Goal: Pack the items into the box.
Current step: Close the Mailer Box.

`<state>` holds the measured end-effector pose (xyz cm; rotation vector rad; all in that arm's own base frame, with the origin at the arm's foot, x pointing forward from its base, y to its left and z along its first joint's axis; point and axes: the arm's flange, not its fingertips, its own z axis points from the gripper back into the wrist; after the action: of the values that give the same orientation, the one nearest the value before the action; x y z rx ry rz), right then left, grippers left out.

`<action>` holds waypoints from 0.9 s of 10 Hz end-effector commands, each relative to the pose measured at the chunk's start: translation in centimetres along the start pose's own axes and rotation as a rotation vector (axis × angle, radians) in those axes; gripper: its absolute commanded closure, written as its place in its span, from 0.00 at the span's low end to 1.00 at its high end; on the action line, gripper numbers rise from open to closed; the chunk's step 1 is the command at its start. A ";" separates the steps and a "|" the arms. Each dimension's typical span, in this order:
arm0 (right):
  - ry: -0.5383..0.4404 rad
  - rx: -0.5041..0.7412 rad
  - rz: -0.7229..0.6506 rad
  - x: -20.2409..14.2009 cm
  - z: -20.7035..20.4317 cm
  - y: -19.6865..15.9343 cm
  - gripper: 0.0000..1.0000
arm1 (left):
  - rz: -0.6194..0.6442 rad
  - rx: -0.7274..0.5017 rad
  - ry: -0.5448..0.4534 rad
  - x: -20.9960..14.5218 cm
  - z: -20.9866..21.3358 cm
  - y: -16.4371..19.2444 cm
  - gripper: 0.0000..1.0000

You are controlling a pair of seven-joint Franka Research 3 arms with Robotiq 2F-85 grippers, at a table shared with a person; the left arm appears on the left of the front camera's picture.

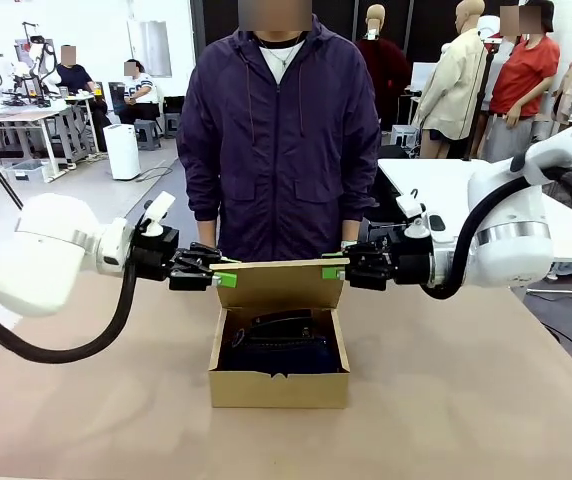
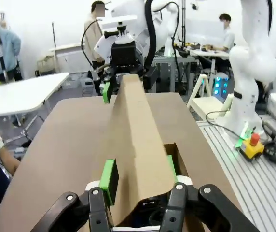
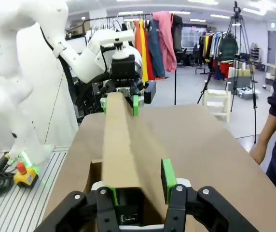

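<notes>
The brown cardboard box [image 1: 278, 387] stands open in the middle of the table. Its lid flap [image 1: 278, 284] is raised upright at the back. My left gripper [image 1: 224, 278] is shut on the flap's left end and my right gripper [image 1: 333, 271] on its right end. The dark navy bundle [image 1: 284, 352] lies inside the box, with a black shape on it that I cannot make out. The yellow knife is hidden. In the left wrist view my left gripper [image 2: 140, 180] pinches the flap [image 2: 135, 121] between green pads. In the right wrist view my right gripper [image 3: 139, 186] does the same to the flap [image 3: 121, 140].
A person in a dark purple jacket [image 1: 281, 130] stands close behind the box at the table's far edge, with a hand [image 3: 258, 152] hanging beside the table. Bare brown tabletop [image 1: 466, 400] lies on both sides of the box and in front of it.
</notes>
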<state>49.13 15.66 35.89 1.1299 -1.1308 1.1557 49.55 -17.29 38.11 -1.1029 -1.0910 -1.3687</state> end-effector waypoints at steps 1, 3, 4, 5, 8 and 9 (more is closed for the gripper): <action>0.085 -0.014 0.042 -1.9 -1.0 1.4 0.53 | -0.069 0.011 0.004 -1.3 -0.2 -1.7 0.50; 0.134 -0.009 0.015 -4.1 -1.8 2.2 0.53 | -0.029 -0.028 0.004 -3.4 -0.9 -2.6 0.50; 0.112 -0.012 0.026 -4.2 -1.8 2.5 0.53 | -0.006 -0.041 0.012 -4.1 -1.1 -3.1 0.50; 0.112 -0.012 0.034 -4.3 -1.8 2.8 0.53 | 0.002 -0.046 0.024 -4.5 -1.0 -3.5 0.20; 0.130 0.033 0.018 -3.7 0.4 4.0 0.00 | -0.026 -0.041 0.033 -4.3 0.5 -4.8 0.00; 0.142 0.037 0.003 -3.7 2.2 4.4 0.00 | -0.028 -0.025 0.044 -4.2 1.8 -5.5 0.00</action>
<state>45.51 15.40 32.06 1.0476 -1.0206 1.2369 45.80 -15.94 33.56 -1.0997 -1.0458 -1.4016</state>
